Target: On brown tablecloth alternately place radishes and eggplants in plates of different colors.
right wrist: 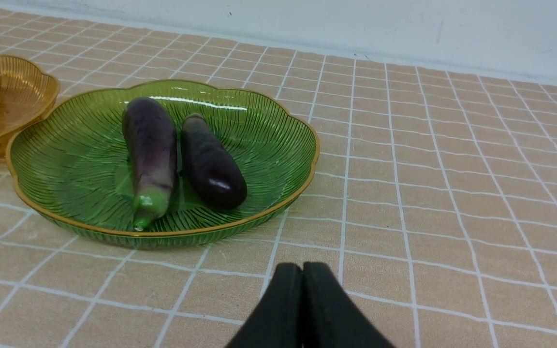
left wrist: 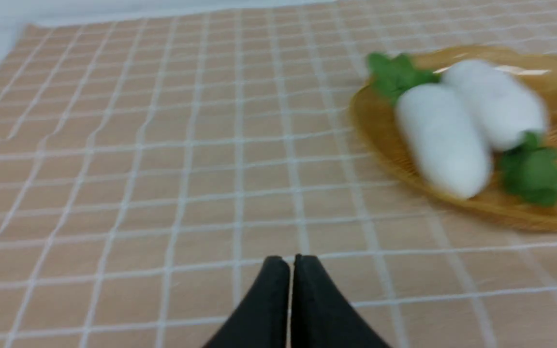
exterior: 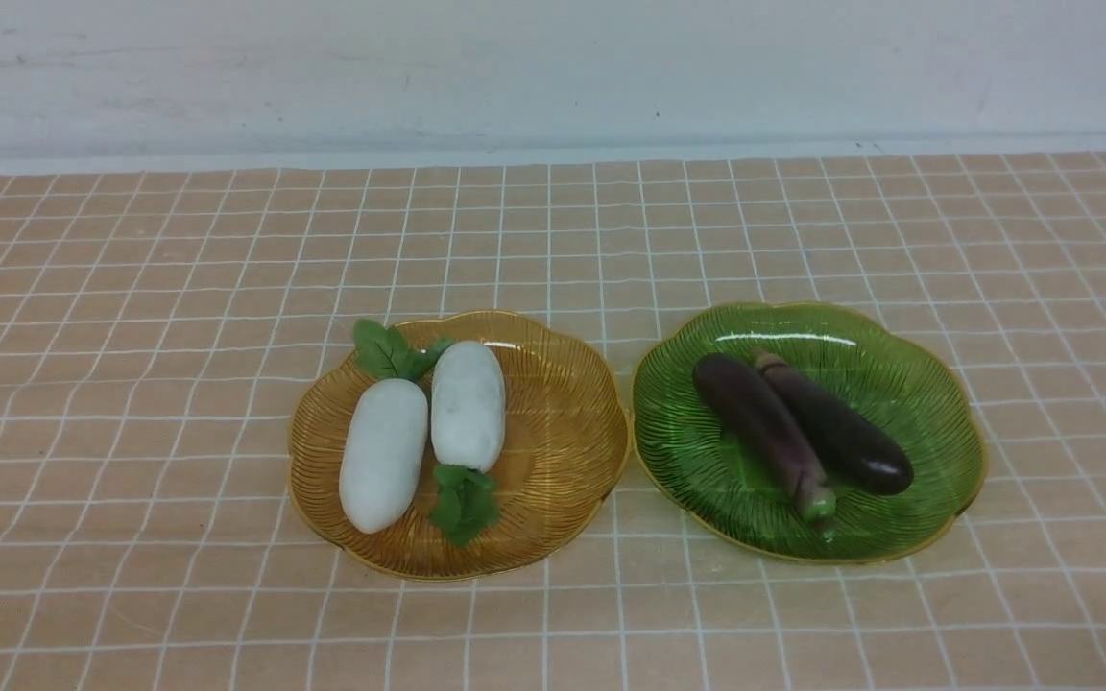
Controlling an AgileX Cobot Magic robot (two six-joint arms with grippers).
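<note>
The brown tablecloth (exterior: 179,595), tan with a thin white grid, spreads under everything, its near edge cut off in the front view. On it lie two scalloped, gold-rimmed plates: the green plate (exterior: 927,413) on the right and the amber plate (exterior: 563,432) on the left, their rims meeting or nearly so.

The amber plate holds two white radishes (exterior: 383,456) (exterior: 468,403) side by side, their leaf tufts at opposite ends. The green plate holds two dark eggplants (exterior: 759,417) (exterior: 836,422), lying close together with their stem caps at opposite ends.

The left pincer (left wrist: 291,263) is closed with nothing in it, well apart from the radishes. The right pincer (right wrist: 302,270) is likewise closed on nothing, apart from the eggplants and the green plate.

Neither pincer shows in the front view. The left wrist view is blurred and cuts off part of the amber plate; the right wrist view shows only a piece of that plate and the end of one radish.
</note>
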